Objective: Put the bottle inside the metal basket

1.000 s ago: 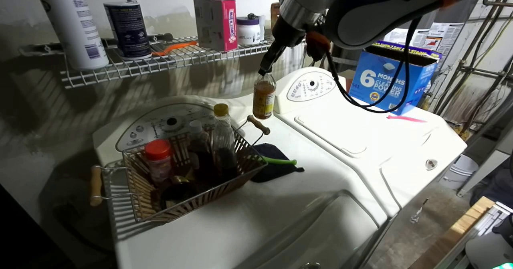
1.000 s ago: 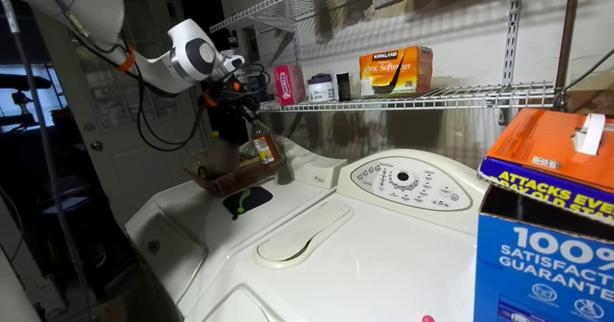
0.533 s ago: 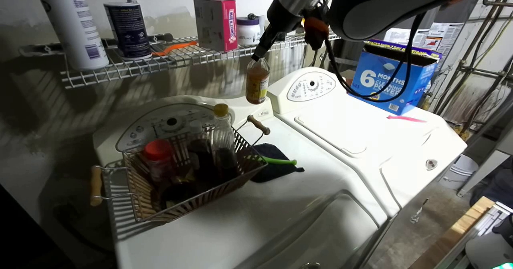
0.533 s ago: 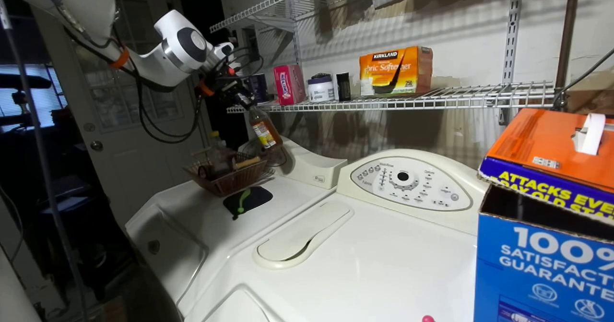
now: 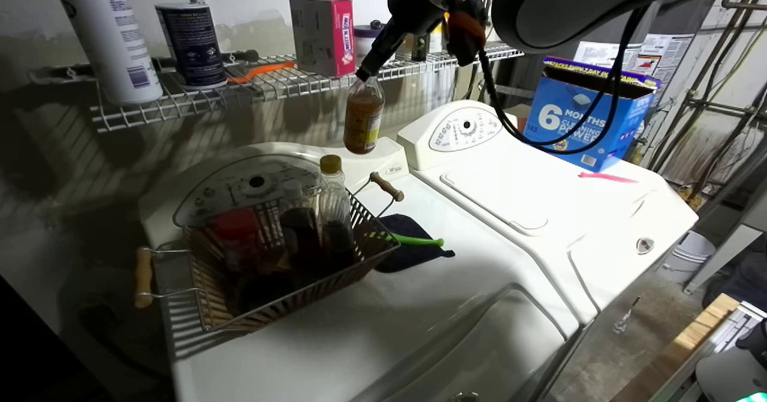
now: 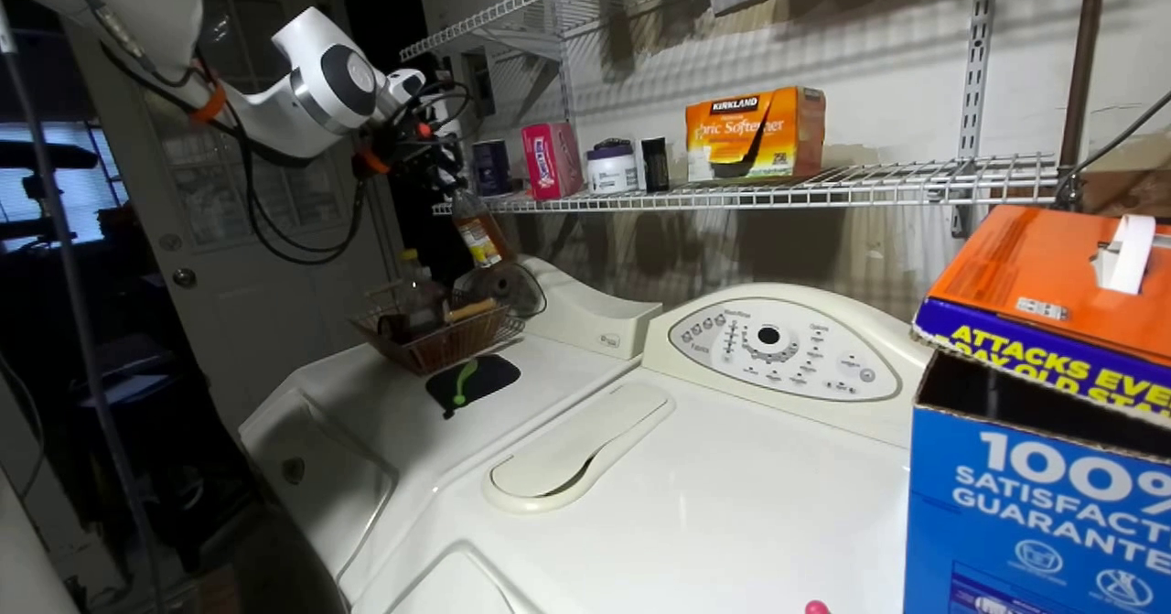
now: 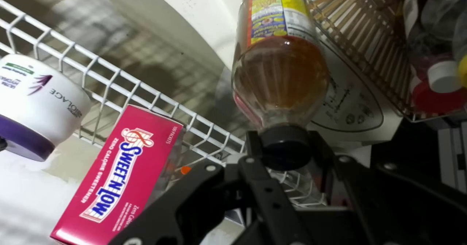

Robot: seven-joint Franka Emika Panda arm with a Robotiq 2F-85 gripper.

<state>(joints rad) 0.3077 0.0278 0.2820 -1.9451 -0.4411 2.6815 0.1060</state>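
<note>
The bottle (image 5: 364, 120) is clear glass with amber liquid, a yellow label and a dark cap. It also shows in an exterior view (image 6: 481, 235) and the wrist view (image 7: 281, 73). My gripper (image 5: 364, 73) is shut on its cap, seen in the wrist view (image 7: 285, 144). The bottle hangs slightly tilted in the air, beside the shelf's front edge, above the washer's back panel. The metal basket (image 5: 305, 301) with wooden handles sits lower on the washer, and shows in an exterior view (image 6: 448, 350) and the wrist view (image 7: 350, 29). The bottle is higher than the basket, toward its rear right end in an exterior view.
The basket holds a red-capped jar (image 5: 236, 234), a yellow-capped bottle (image 5: 335, 210) and a white-capped bottle (image 5: 296, 228). A white wire shelf (image 7: 120, 84) with a pink box (image 7: 124, 172) runs close to the gripper. A dark mat (image 5: 413, 261) lies beside the basket.
My gripper has carried the bottle leftward and somewhat upward in both exterior views. The bottle stays held, and the basket has not moved.
</note>
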